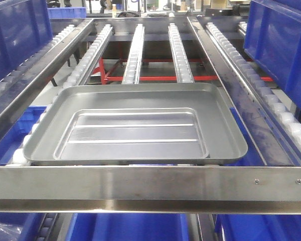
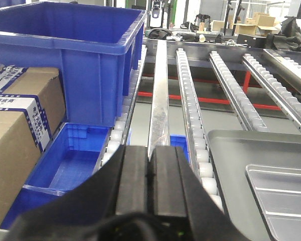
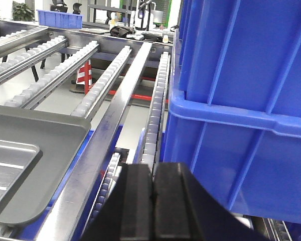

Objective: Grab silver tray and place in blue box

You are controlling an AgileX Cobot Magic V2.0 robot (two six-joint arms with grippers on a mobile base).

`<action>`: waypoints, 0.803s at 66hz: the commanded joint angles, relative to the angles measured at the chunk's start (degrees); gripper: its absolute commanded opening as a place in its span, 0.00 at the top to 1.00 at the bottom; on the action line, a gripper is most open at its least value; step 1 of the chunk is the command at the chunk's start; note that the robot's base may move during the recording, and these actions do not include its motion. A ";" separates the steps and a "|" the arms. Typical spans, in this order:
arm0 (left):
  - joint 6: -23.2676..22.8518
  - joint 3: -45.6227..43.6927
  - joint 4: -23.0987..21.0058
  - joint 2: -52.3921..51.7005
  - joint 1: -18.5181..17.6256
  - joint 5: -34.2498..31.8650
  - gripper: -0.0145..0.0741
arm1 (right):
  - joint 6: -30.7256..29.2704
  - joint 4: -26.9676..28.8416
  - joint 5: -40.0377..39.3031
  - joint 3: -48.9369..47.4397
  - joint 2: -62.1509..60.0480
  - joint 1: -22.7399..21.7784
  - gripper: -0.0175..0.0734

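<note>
A steel roller-track rack (image 1: 135, 50) fills the front view. Two large, deep, bright-blue plastic boxes with ribbed walls sit on its outer lanes, the left blue box (image 1: 15, 35) at 10 o'clock and the right blue box (image 1: 283, 45) at 2 o'clock. The shallow, shiny silver tray (image 1: 135, 125), round-cornered with two long ridges, lies flat on the middle rollers toward 6 o'clock. It is just behind the flat stainless-steel rail (image 1: 150, 188) and apart from both boxes. Brown cardboard cartons (image 2: 20, 130) stand at 9 o'clock in the left wrist view. The black left gripper (image 2: 149, 165) and black right gripper (image 3: 153, 191) each have jaws pressed together, holding nothing.
</note>
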 commanded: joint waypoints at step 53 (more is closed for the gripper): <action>-0.54 -0.33 -0.35 -0.93 -0.36 -4.83 0.94 | -0.55 0.07 -6.13 0.00 -1.18 -0.14 0.75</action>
